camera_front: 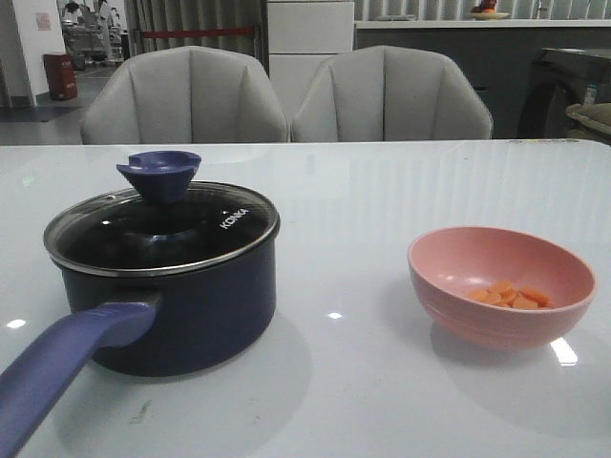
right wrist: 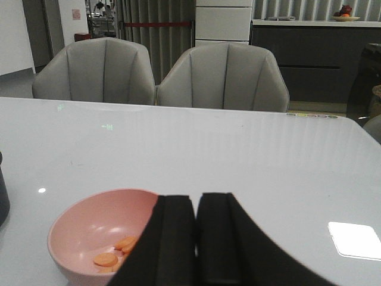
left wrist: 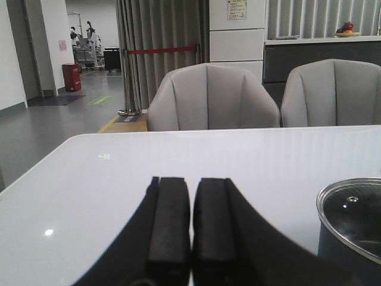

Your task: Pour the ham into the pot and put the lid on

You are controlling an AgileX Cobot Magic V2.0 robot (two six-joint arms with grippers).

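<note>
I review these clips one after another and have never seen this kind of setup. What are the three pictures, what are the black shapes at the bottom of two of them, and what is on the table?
This is a two-armed robot at a white table. The front view looks forward over the table. The other two come from cameras on the wrists, so the black shapes are the left gripper and right gripper, each with its fingers pressed together and holding nothing.

On the table stands the pot, dark blue with a long handle, with the lid sitting on it. To its right is a pink bowl holding the ham, a few small orange slices. Nothing has been poured yet.
</note>
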